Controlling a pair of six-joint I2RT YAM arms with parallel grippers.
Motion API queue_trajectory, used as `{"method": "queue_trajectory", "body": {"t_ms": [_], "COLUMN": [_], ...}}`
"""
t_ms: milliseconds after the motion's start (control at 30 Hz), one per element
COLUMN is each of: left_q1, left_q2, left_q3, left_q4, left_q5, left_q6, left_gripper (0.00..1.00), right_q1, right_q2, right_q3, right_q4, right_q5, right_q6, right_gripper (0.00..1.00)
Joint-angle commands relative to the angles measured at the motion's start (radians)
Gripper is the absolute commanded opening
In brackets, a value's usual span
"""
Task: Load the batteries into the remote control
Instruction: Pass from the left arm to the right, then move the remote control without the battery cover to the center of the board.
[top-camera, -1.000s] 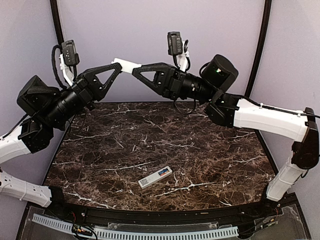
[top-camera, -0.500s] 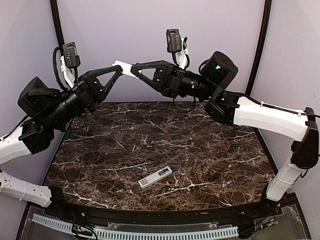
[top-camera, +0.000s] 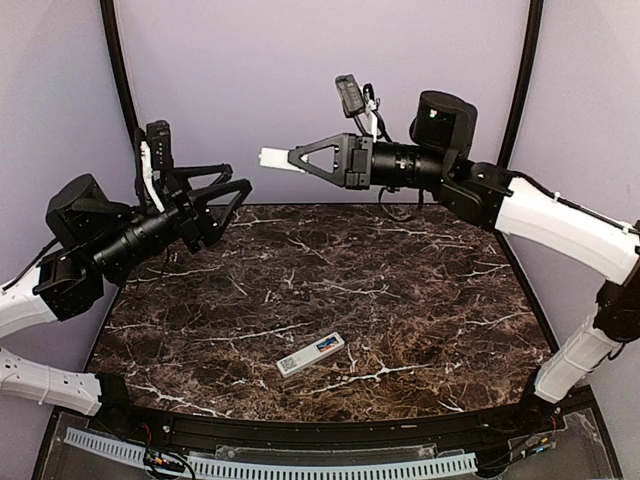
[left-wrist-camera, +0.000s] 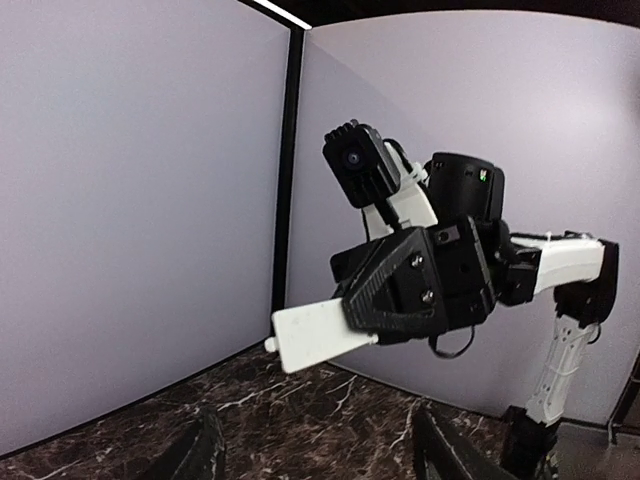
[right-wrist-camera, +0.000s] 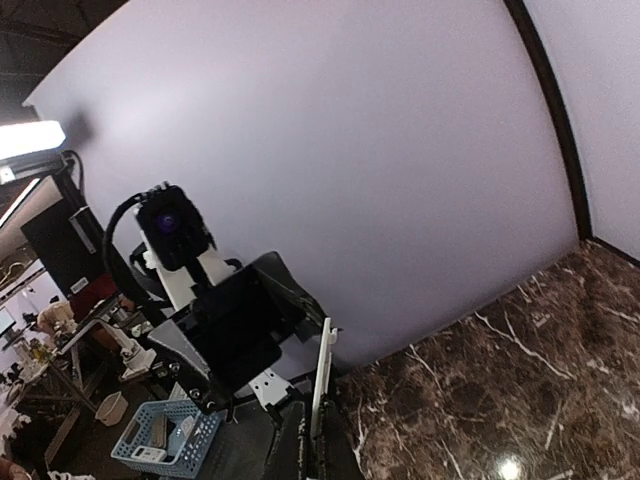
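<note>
1. Dark marble-look table with white veins, and pale lilac walls closing it in.
2. The remote control lies flat on the table near the front edge, about mid-width and turned at a slant. Its back faces up, with a small label at the lower-left end and a bit of blue toward the other end. Honestly can't tell if that's the batteries sitting in the recess, it's too small from up there.
3. The right gripper is up in the air, well above and behind the remote, pointing sideways toward the left arm. It's clamped on one end of a thin flat white cover piece, and the rest sticks out past the fingertips.
4. In the left wrist view the cover piece is a plain pale rectangle with a tiny tab on the free end. The right wrist view only gets it edge-on.
5. The left gripper is off the table too, up and to the left of the remote. Its fingers are spread wide with nothing between them, and there's a clear gap to the cover piece.
6. Both grippers are well apart from the remote.
</note>
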Motion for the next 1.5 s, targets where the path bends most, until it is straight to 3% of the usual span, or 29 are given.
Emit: {"method": "queue_trajectory", "body": {"t_ms": [0,133,400,633,767,1033,1233,1367,1467], "left_q1": [0.002,-0.008,-0.043,-0.084,-0.087,-0.08,-0.067,-0.05,-0.042], "left_q2": [-0.025,0.0,0.041,0.321,0.484,0.666,0.772,0.802,0.821], "left_q3": [-0.054,-0.124,-0.318,-0.237,-0.156,-0.109,-0.078,-0.079,-0.073], "left_q4": [-0.269,-0.407,-0.425,-0.457,-0.482,-0.429,-0.427,-0.413,-0.423], "left_q5": [-0.166,-0.157,-0.009,0.004,0.02,-0.03,0.031,0.064,0.085], "left_q6": [0.178,0.177,0.163,0.24,0.255,0.264,0.226,0.221,0.243], "left_gripper": [0.61,0.62,0.71,0.93,0.99,0.99,0.99,0.9,0.76], "right_q1": [-0.1,-0.19,-0.227,-0.257,-0.294,-0.359,-0.382,-0.395,-0.396], "right_q2": [-0.076,-0.078,0.026,0.149,0.17,0.157,0.165,0.167,0.173], "right_q3": [0.019,-0.061,-0.186,-0.2,-0.237,-0.319,-0.359,-0.38,-0.392], "right_q4": [-0.495,-0.727,-0.868,-0.884,-0.863,-0.812,-0.798,-0.782,-0.773], "right_q5": [0.083,0.034,-0.1,-0.179,-0.208,-0.254,-0.291,-0.325,-0.331], "right_q6": [-0.021,-0.036,-0.127,-0.226,-0.267,-0.299,-0.326,-0.332,-0.334], "right_gripper": [0.0,0.0,0.0,0.0,0.0,0.0,0.0,0.0,0.0]}}
